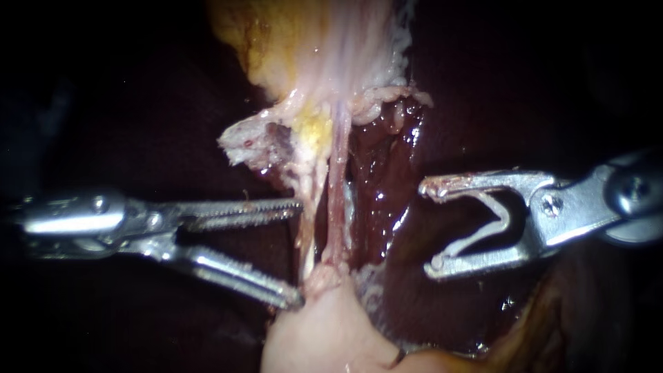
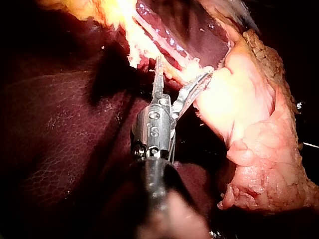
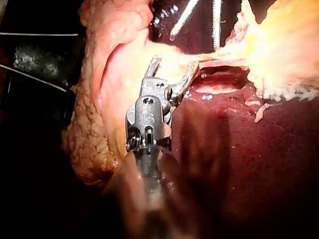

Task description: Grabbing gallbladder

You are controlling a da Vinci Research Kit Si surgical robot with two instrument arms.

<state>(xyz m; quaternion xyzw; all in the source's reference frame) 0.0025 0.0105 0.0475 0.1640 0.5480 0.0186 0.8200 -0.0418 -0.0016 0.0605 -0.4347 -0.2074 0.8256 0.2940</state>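
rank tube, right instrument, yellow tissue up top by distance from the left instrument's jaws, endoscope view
1. tube, just ahead of the left instrument.
2. right instrument, holding a clip, beyond the tube on the right.
3. yellow tissue, far off at the top.

Two instruments: left instrument (image 1: 299, 252) at 9 o'clock, right instrument (image 1: 428, 228) at 3 o'clock; two jaws apiece, four in all. One clip (image 1: 501, 217). Two tubes (image 1: 336, 179) at centre. One gallbladder (image 1: 318, 335) at 6 o'clock. One liver (image 1: 387, 186).
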